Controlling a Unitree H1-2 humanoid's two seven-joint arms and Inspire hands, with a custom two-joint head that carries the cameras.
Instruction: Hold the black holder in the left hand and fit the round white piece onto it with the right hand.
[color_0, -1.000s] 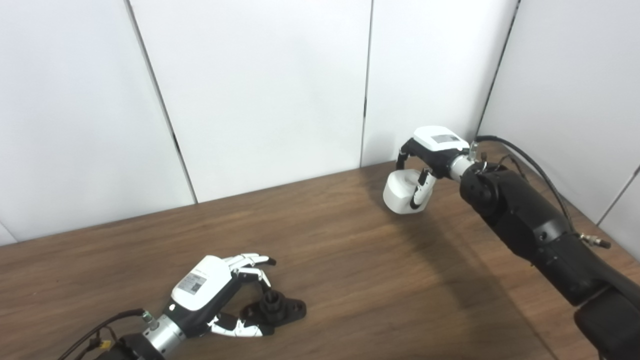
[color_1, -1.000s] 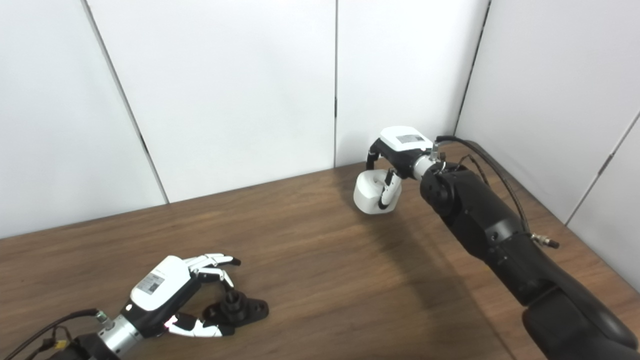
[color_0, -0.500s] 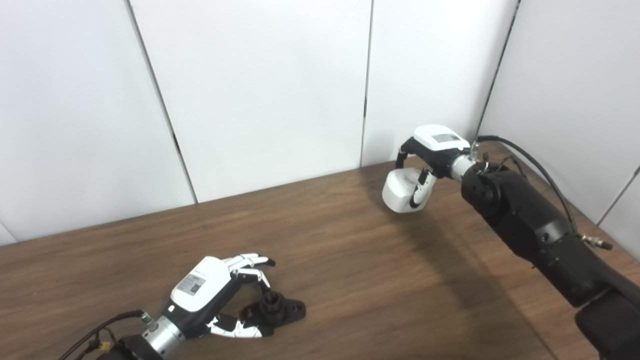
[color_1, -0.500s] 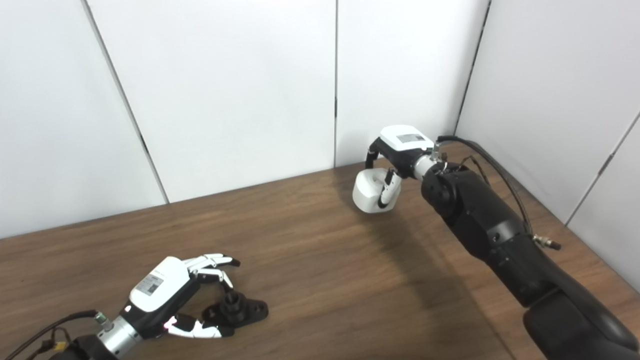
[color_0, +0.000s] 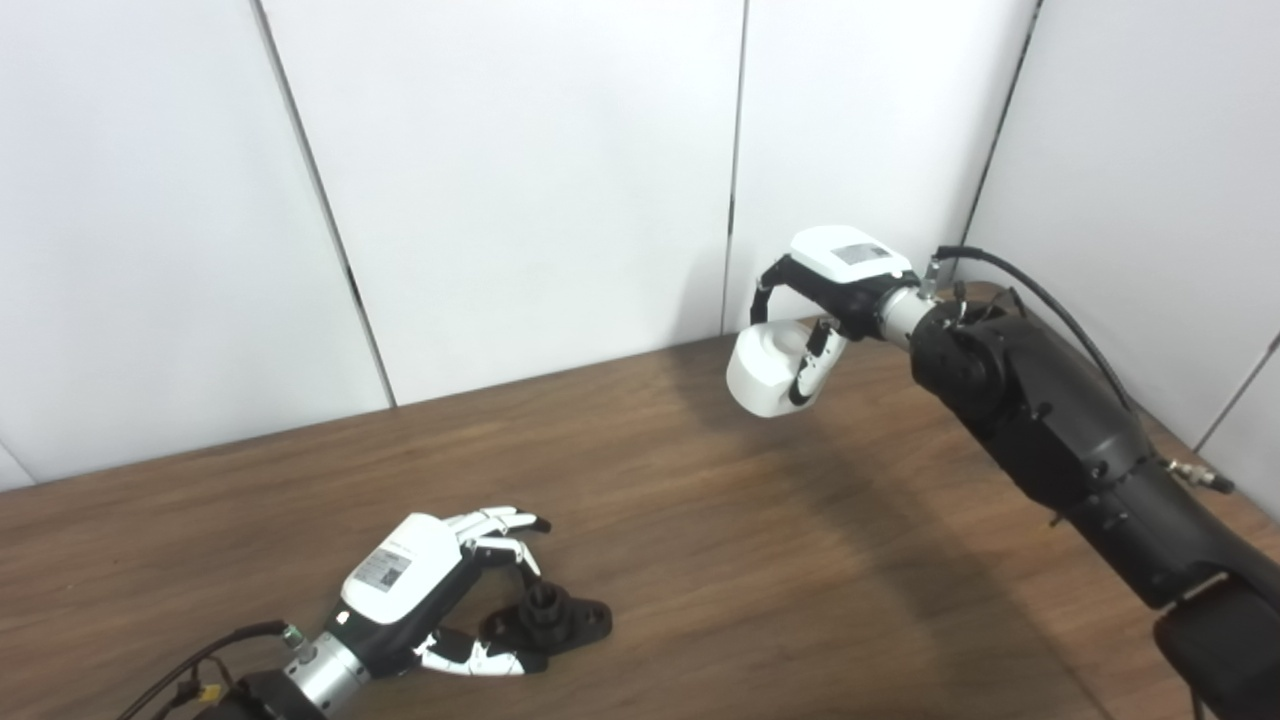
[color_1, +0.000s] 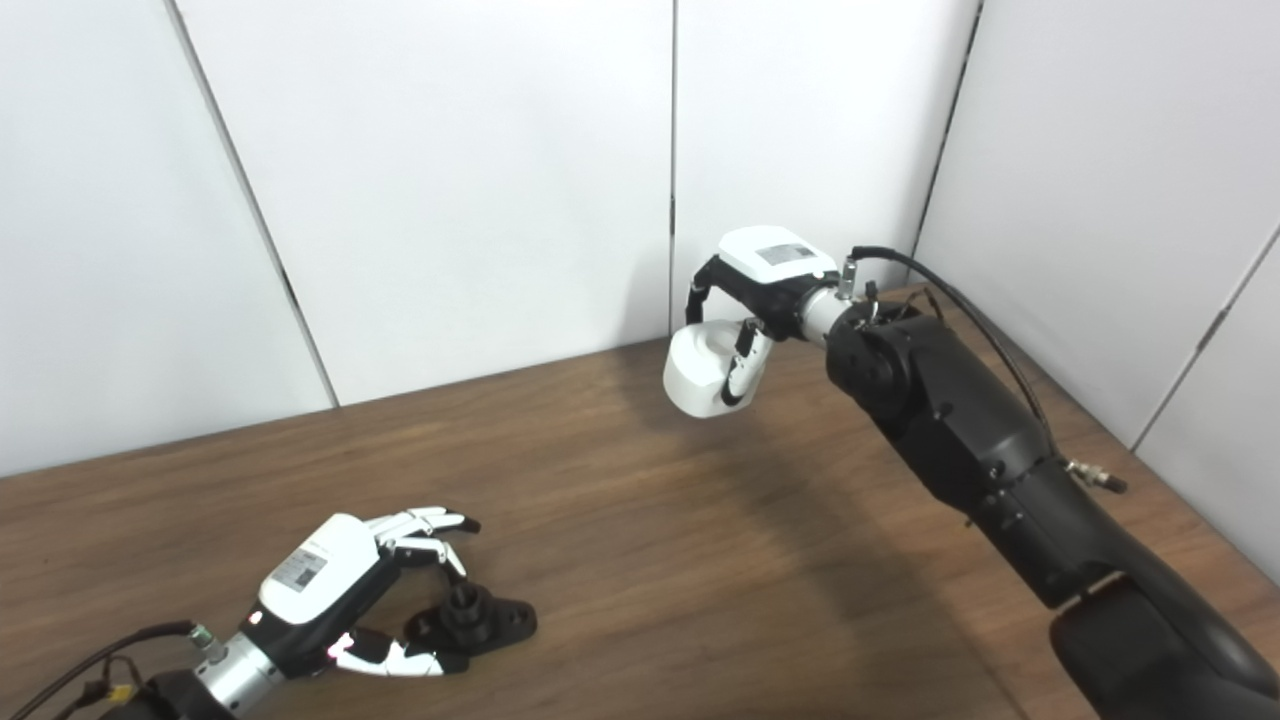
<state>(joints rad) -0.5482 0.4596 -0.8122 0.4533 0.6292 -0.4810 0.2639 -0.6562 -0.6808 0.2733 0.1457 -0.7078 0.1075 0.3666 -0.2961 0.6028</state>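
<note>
The right hand (color_0: 835, 290) has its fingers wrapped around the round white piece (color_0: 765, 372) and holds it in the air above the far side of the wooden desk (color_0: 700, 520), near the white wall panels (color_0: 520, 180). At the near left, the black holder (color_0: 550, 618) lies flat on the desk with the left hand (color_0: 420, 590) cupped about it, fingers spread over the top and thumb alongside its near edge. Whether that hand actually grips the holder cannot be told.
</note>
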